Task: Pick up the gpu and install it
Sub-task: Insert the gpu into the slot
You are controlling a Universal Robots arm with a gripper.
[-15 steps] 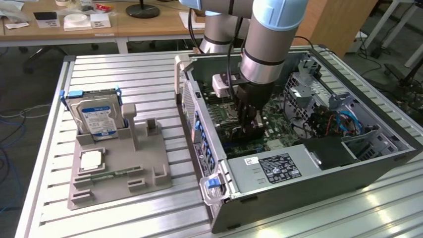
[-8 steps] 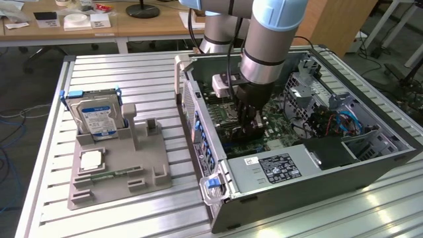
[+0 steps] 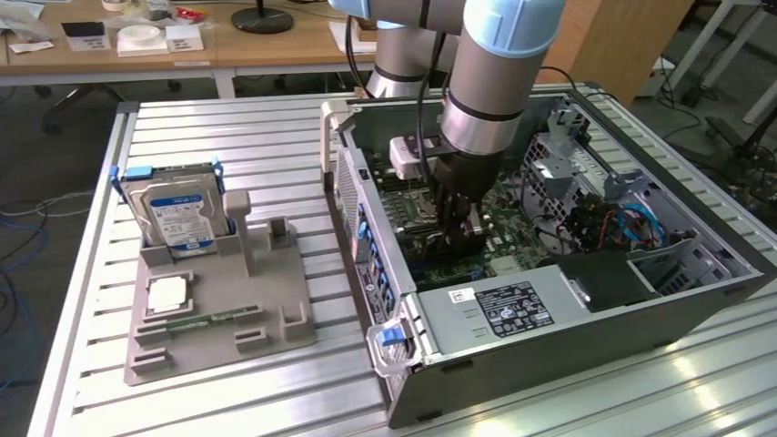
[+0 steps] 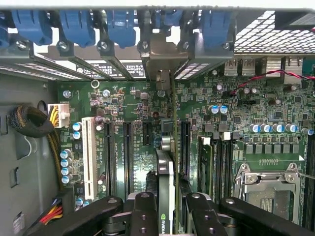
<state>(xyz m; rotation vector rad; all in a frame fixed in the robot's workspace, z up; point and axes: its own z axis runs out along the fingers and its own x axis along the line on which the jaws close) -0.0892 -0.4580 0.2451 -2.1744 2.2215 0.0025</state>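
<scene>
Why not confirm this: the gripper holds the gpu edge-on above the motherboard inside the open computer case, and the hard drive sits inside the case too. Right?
One thing is wrong: the hard drive stands in the grey holder on the table, outside the computer case, as the exterior view shows. The gripper does hold the gpu above the motherboard.

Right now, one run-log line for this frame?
gripper: shut on gpu | position: above motherboard slots inside computer case

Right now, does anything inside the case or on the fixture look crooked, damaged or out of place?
Nothing stands out. The hand holds the gpu edge-on above the motherboard slots, and the hard drive stands upright in the grey fixture.
</scene>
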